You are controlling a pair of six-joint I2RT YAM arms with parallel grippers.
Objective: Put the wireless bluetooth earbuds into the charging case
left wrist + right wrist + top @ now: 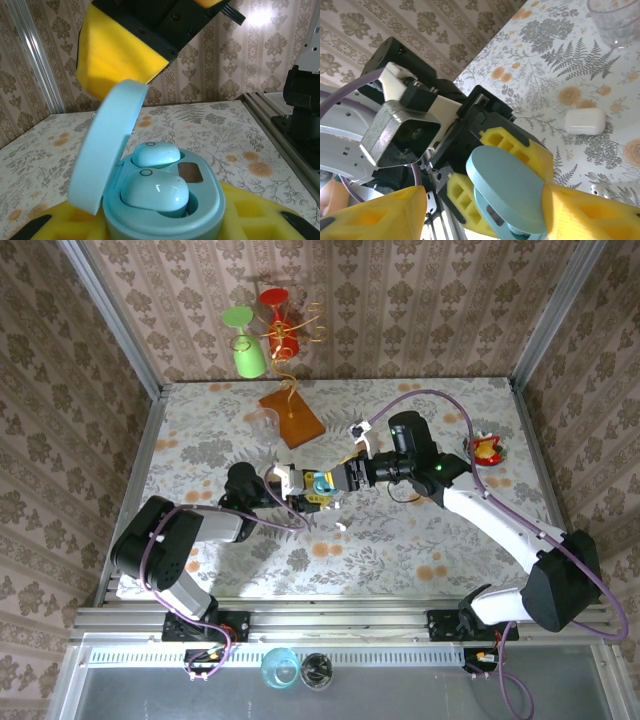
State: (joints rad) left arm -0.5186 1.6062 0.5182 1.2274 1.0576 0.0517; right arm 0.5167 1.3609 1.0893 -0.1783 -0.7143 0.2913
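Left gripper (160,225): clamped on the light-blue charging case (200,220), mouth facing up
Right gripper (482,212): spread wide, straddling the raised lid (102,150), one yellow pad (120,60) against its upper edge
Earbuds (155,190): both in their wells, side by side, long axes across the case
Lid: hinged at one side, near upright, leaning outward
Likely next: pressing the lid down over the earbuds

The pale blue oval plastic charging case (206,200) and its two rounded earbuds (155,192) look smooth and glossy. The yellow blocky pads (120,60) of the jaws look matt, as does the floral-printed counter (225,135).
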